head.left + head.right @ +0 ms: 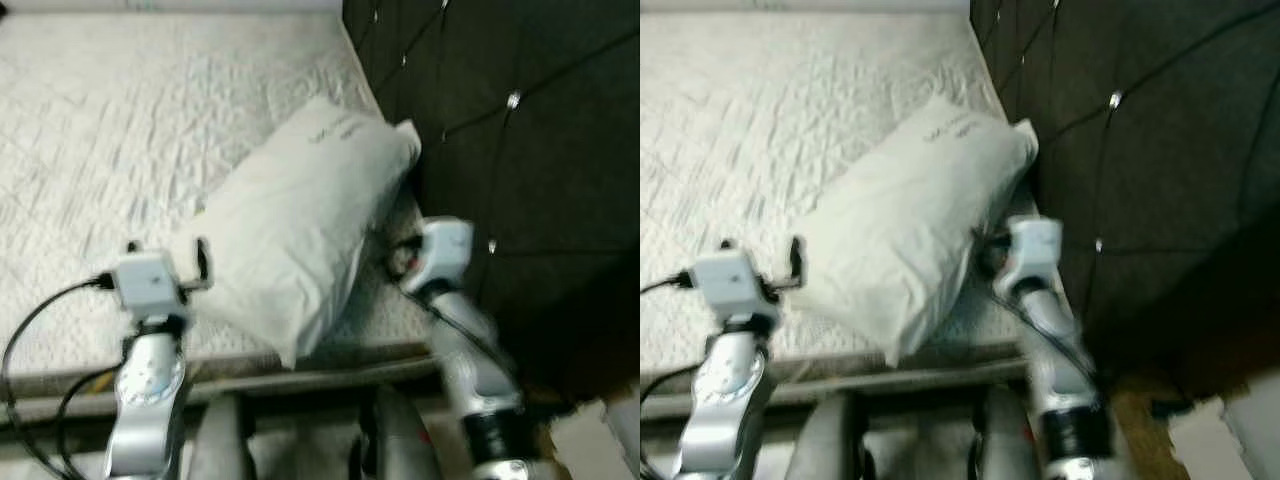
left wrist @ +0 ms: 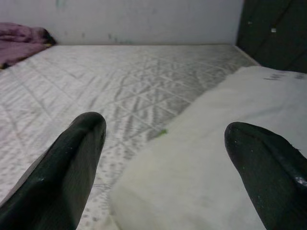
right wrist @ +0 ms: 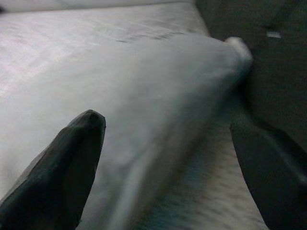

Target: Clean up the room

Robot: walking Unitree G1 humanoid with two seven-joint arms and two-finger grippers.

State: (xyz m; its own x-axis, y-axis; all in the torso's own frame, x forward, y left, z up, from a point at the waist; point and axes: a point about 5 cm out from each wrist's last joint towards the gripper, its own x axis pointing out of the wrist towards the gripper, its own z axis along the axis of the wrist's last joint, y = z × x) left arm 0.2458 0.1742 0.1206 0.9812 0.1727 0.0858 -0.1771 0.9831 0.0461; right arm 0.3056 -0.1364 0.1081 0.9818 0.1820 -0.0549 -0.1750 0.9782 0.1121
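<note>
Pillow on the bed, me on both sides

White pillow (image 1: 300, 230) lies mid-frame on the quilted mattress (image 1: 90, 130), long axis lower left to upper right, top corner against the dark tufted headboard (image 1: 520, 130); left gripper (image 2: 163, 158) and right gripper (image 3: 168, 158) both spread wide, flanking it, gripping nothing.

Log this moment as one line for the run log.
left pincer: open, at white fabric pillow | right pincer: open, at pillow's other side | pillow: on quilted white mattress beside dark tufted headboard

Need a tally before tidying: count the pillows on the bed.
1. The white pillow lies on the mattress against the dark headboard, between the open left gripper and open right gripper.
</note>
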